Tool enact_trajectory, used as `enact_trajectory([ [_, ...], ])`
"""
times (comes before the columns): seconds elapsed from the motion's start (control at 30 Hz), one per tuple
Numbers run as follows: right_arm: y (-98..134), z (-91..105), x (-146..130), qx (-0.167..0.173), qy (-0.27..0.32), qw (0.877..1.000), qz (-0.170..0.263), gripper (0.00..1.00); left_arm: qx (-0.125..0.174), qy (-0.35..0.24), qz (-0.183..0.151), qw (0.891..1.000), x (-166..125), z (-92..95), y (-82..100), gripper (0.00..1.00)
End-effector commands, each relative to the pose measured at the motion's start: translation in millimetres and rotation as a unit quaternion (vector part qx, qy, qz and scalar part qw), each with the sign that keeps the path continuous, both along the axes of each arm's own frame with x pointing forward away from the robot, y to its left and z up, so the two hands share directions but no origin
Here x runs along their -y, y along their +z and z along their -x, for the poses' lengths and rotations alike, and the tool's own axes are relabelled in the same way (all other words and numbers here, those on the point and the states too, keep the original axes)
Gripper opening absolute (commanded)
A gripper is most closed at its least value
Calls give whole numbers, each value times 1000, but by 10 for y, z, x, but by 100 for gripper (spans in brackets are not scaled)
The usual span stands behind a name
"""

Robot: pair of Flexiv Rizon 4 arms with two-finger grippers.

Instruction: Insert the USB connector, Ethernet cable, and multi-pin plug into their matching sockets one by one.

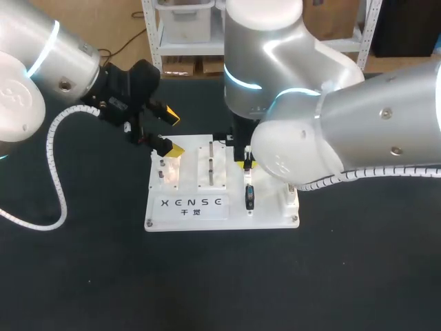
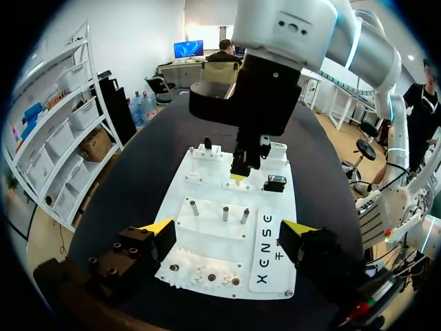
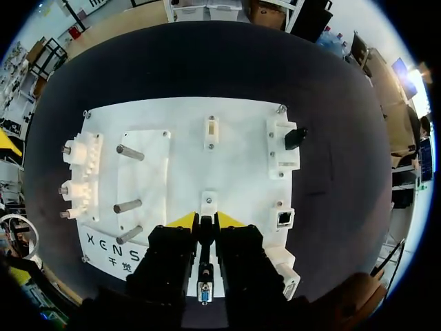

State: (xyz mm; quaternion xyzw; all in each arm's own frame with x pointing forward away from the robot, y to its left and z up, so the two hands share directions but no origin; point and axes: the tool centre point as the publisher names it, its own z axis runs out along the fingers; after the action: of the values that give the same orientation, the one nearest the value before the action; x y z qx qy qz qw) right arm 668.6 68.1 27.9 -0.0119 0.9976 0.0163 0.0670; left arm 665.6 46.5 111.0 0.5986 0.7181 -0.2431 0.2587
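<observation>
Right gripper (image 3: 206, 222) is pinching the Ethernet plug (image 3: 204, 289) between its yellow tips above the white board (image 3: 179, 138), a socket (image 3: 208, 201) lying at its 12 o'clock; left gripper (image 2: 229, 231) is hanging spread wide at the board's 10 o'clock corner.

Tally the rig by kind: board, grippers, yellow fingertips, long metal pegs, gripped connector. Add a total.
White board: 1
Grippers: 2, the left gripper and the right gripper
Yellow fingertips: 4
Long metal pegs on the raised plate: 3
Black connector between the right gripper's fingers: 1
Total: 11
</observation>
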Motion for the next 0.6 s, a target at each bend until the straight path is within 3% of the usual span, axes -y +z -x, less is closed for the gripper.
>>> enact_trajectory([
  [0.03,128,109,156,20,-7,1000,-9,0,1,0,2,1000,-9,7,-8,100],
  [0.2,189,117,313,27,-16,999,-8,0,1,0,2,1000,-9,7,-8,100],
  [0.6,96,80,704,23,-51,998,10,0,1,0,2,1000,-9,7,-8,100],
])
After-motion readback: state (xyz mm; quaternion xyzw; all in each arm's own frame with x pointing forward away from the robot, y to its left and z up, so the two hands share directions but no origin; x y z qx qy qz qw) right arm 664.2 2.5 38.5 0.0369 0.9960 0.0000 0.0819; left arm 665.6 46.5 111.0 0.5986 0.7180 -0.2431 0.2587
